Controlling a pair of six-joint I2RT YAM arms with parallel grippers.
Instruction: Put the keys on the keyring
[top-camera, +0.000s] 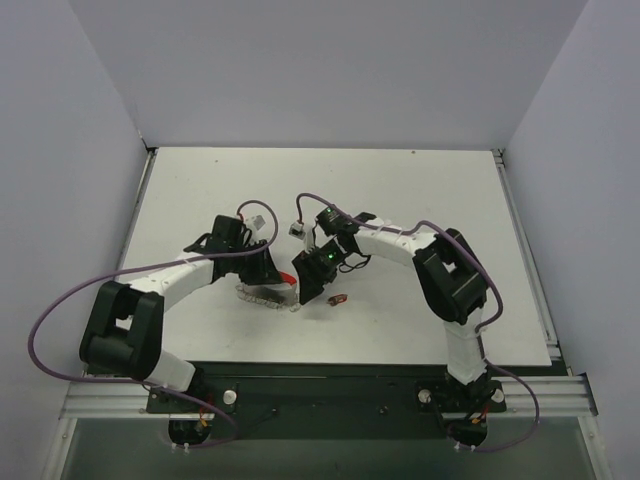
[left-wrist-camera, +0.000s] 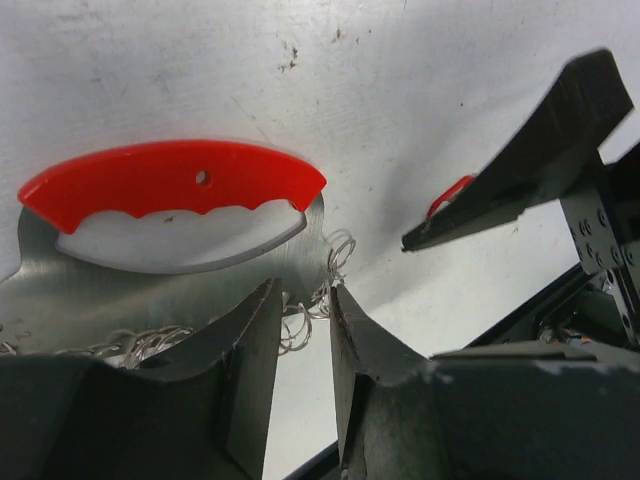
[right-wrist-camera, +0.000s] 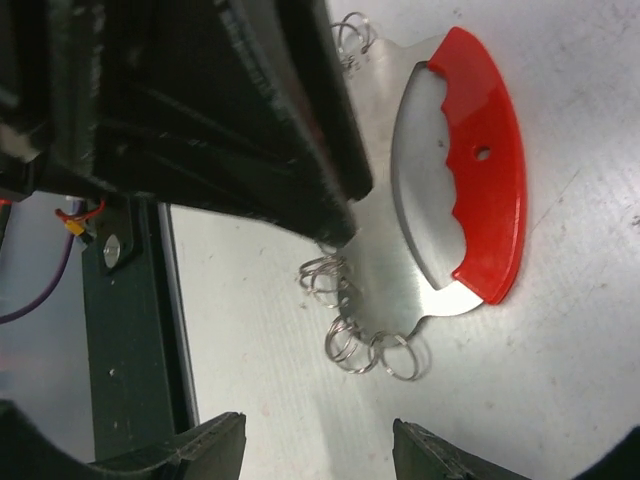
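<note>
The keyring (left-wrist-camera: 150, 178) is glossy red plastic on a brushed steel plate (left-wrist-camera: 70, 300), the keys (right-wrist-camera: 350, 325) thin bright wire, the table (left-wrist-camera: 450, 80) matt, scuffed white.

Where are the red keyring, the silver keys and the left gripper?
red keyring (left-wrist-camera: 170, 180): left wrist view, middle of arc.
silver keys (right-wrist-camera: 350, 340): right wrist view, several wire loops.
left gripper (left-wrist-camera: 304, 290): left wrist view, between its fingertips.

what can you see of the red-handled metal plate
The red-handled metal plate is a flat, shiny steel sheet with a curved red grip, scalloped inside and pierced by one hole. It lies flat on the white table. Small wire rings fringe the edge opposite the grip, where the left gripper straddles them.
</note>
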